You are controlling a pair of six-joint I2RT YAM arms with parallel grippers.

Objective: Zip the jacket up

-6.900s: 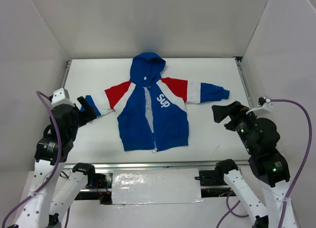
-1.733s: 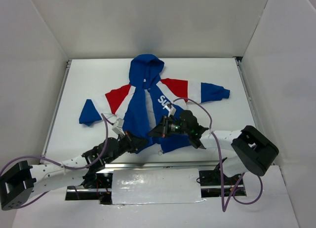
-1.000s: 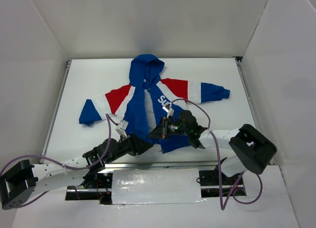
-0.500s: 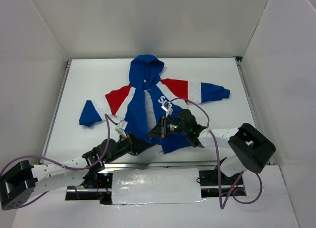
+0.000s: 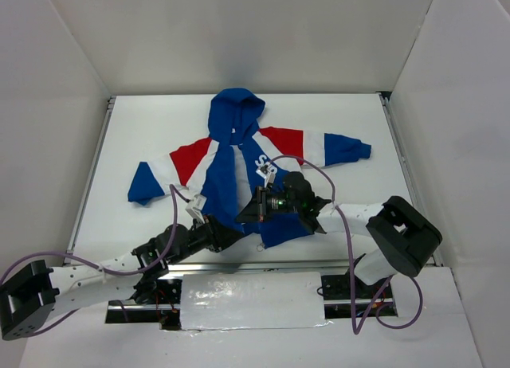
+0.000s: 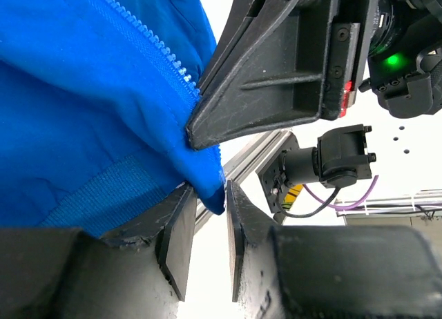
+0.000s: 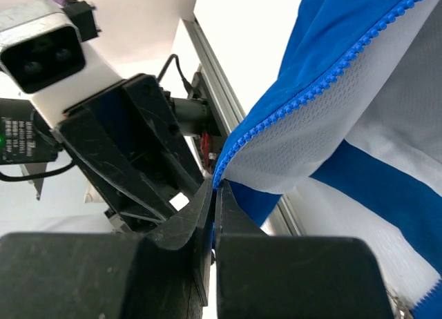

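Observation:
The jacket (image 5: pixel 223 185) lies flat on the white table (image 5: pixel 358 217), hood toward the far side, its front unzipped. My right gripper (image 5: pixel 245 217) is shut on the blue zipper edge of one front panel near the hem, lifting it; in the right wrist view the jaws (image 7: pixel 215 188) pinch that edge below the zipper teeth (image 7: pixel 345 63). My left gripper (image 5: pixel 231 231) sits just beside it. In the left wrist view its jaws (image 6: pixel 208 195) stand apart, with the jacket's (image 6: pixel 83 91) hem corner hanging at their tips, not clamped. The slider shows in the bottom right corner of the right wrist view.
An aluminium rail (image 5: pixel 239 266) runs along the table's near edge right beneath both grippers. White walls close in the table on three sides. The two wrists are crowded together; the right gripper's fingers (image 6: pixel 276 77) fill the top of the left wrist view.
My right gripper has come down and to the left and pinched the zipper edge. My left gripper's jaws have narrowed around the hem corner, and the arm has moved down and across.

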